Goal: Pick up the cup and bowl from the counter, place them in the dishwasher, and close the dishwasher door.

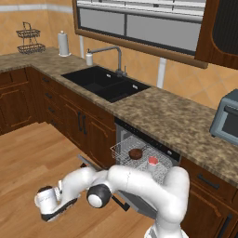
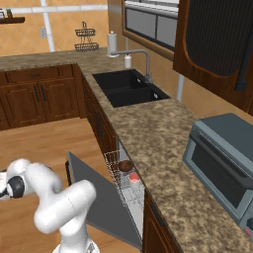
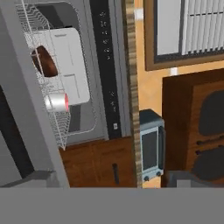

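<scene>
In the left base view the bowl point(image 1: 135, 153) and the cup point(image 1: 152, 162) are already sitting side by side in the white wire rack point(image 1: 122, 149) of the dishwasher point(image 1: 155, 148), so the step in hand appears to be shutting the dishwasher door point(image 1: 91, 163); the gripper point(image 1: 44, 199) is hanging low over the wooden floor point(image 1: 32, 158), well off from the rack and holding nothing, though its jaws are hard to make out here. In the right base view the dishwasher door point(image 2: 99, 197) is hanging open, and the arm should be getting under its outer edge and sweeping it up steadily, pushing near the middle. In the hand view the bowl point(image 3: 44, 61) and cup point(image 3: 57, 102) are lying far ahead of the spread, empty fingers, with the door's edge point(image 3: 30, 109) nearer.
</scene>
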